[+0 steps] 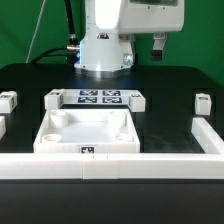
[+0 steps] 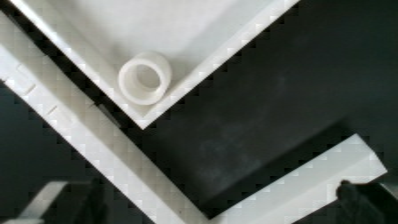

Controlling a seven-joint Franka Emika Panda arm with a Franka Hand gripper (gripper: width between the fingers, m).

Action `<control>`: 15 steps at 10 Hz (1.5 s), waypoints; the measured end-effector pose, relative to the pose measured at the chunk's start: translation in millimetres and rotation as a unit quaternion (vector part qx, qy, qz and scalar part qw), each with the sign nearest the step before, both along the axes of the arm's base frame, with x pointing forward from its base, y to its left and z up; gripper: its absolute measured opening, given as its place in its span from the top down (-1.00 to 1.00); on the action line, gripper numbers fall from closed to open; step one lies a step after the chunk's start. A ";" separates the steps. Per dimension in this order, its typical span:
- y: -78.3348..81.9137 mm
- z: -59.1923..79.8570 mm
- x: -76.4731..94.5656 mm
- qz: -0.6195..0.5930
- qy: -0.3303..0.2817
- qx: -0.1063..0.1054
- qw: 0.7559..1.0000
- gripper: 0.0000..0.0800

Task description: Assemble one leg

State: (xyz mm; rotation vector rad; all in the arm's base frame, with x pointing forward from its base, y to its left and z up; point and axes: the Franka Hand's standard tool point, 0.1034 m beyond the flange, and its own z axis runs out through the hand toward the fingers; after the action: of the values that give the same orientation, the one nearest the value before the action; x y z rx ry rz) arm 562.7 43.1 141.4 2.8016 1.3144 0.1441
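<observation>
Though the leg [image 1: 201, 102] is what this job turns on, it is well apart from my jaws. It stands on the table [image 1: 160, 112], far below them and off toward the exterior view's right, and nothing touches it. Another leg [image 1: 8, 100] stands farther from me, across the table at the exterior view's left. My jaws hang high and wide open with nothing between them. In the wrist view one fingertip [image 2: 50, 208] shows at each side with only table and parts in the gap. Beneath them lies a corner of the square panel [image 1: 60, 143] [image 2: 205, 30] with its round hole [image 2: 143, 78], and just beside that corner runs the white rail [image 1: 150, 163] [image 2: 80, 140]. The marker board [image 1: 95, 98] lies flat beyond the panel. By my reckoning the step in hand is the reach for a leg, and no grasp has begun. The next move calls for me to travel sideways until I stand over the nearer leg and turn so my jaws straddle its narrow faces. Then I descend with my jaws wide and close squarely, so the block does not tip or skid.
</observation>
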 end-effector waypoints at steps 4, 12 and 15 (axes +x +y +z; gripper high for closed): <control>-0.1 -0.2 0.5 0.000 -0.006 0.001 1.000 -0.62; -25.5 -14.8 -18.4 0.156 -0.007 -0.018 0.988 -0.62; -27.4 -19.2 -22.9 0.175 -0.003 -0.019 0.984 -0.62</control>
State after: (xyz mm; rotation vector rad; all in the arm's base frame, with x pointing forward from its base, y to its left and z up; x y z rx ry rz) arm 539.8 15.7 122.2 2.5115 1.7745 0.1377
